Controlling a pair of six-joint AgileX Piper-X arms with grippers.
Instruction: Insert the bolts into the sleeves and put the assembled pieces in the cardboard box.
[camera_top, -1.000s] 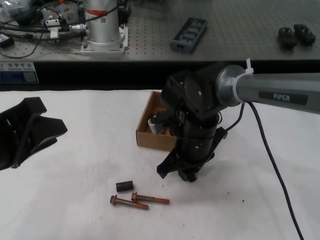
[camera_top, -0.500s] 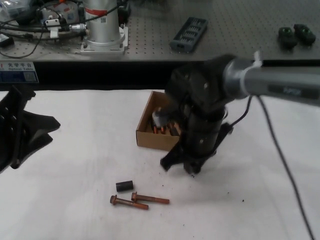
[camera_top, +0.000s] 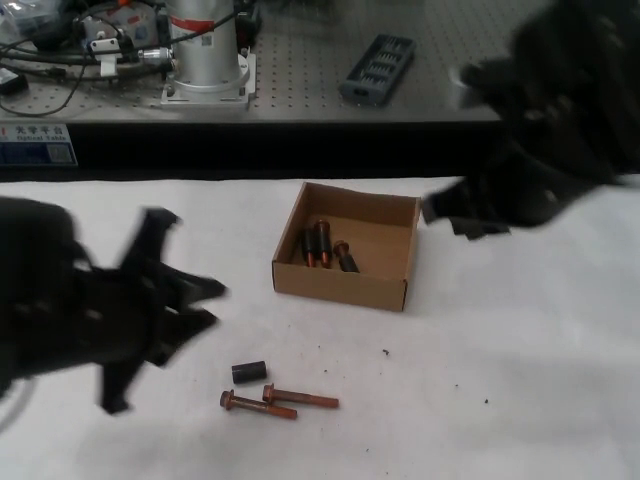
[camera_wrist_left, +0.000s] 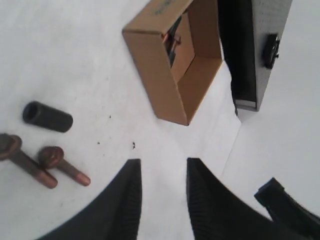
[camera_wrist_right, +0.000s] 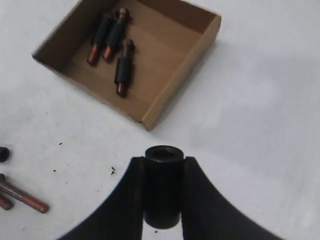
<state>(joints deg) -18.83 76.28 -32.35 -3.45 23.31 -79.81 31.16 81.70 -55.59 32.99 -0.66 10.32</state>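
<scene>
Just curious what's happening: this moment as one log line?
right gripper: holds sleeve | left gripper: open, empty | box: three assembled pieces | cloth: loose sleeve, two bolts

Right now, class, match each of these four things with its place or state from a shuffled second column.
1 left gripper
2 right gripper
3 two loose copper-coloured metal bolts
4 three bolt-in-sleeve assemblies

A inside the brown cardboard box
B open, holding nothing
C lying on the white cloth
D shut on a black cylindrical sleeve

Pairs: 1-B, 2-D, 3-C, 4-A.
</scene>
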